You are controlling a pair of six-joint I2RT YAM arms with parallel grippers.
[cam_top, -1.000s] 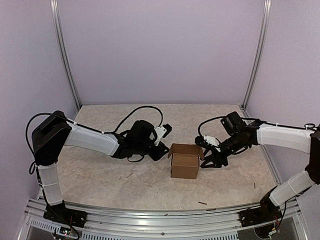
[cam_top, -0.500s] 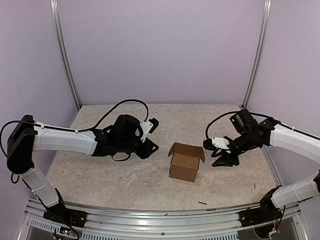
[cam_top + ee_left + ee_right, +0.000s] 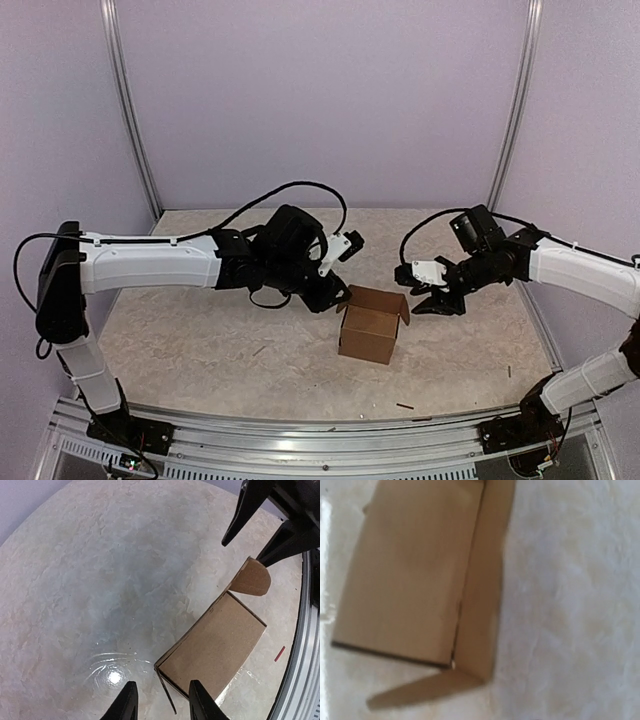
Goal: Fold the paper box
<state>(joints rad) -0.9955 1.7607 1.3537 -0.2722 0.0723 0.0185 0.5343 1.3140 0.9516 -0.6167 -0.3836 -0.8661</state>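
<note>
Left gripper [image 3: 162, 702] hangs open, its fingers straddling the thin edge of a raised flap without pinching it. Right gripper [image 3: 428, 302] is open too, just beside the opposite rounded flap. The paper box [image 3: 370, 330] stands mid-frame on the marbled table [image 3: 200, 350], plain brown.

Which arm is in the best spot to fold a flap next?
Probably left: the left gripper straddles a flap of the paper box, jaws open; the right gripper hovers beside another.
</note>
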